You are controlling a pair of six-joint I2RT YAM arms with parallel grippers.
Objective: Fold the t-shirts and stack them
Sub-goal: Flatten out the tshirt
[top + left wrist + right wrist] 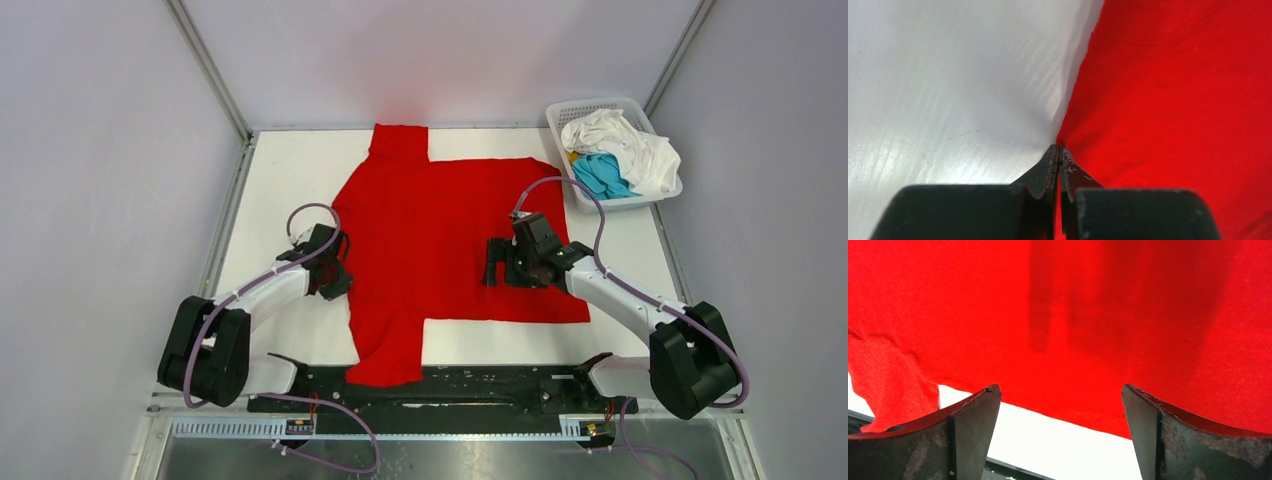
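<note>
- The left arm (pixel 262 292) and right arm (pixel 625 295), one at each end of a black rail (pixel 440 385), are built from white links and bulky black joint housings.
- Lilac cables (pixel 312 205) are routed from the rail along each arm, with a loose loop left near the wrist.
- The left gripper (pixel 1058 150) is fitted with matte black fingers (pixel 1048 172), tapered to thin, scratched tips.
- The right gripper (pixel 1060 390) is fitted with black wedge-shaped fingers; worn, grey-flecked pads (pixel 1188 445) are seen.
</note>
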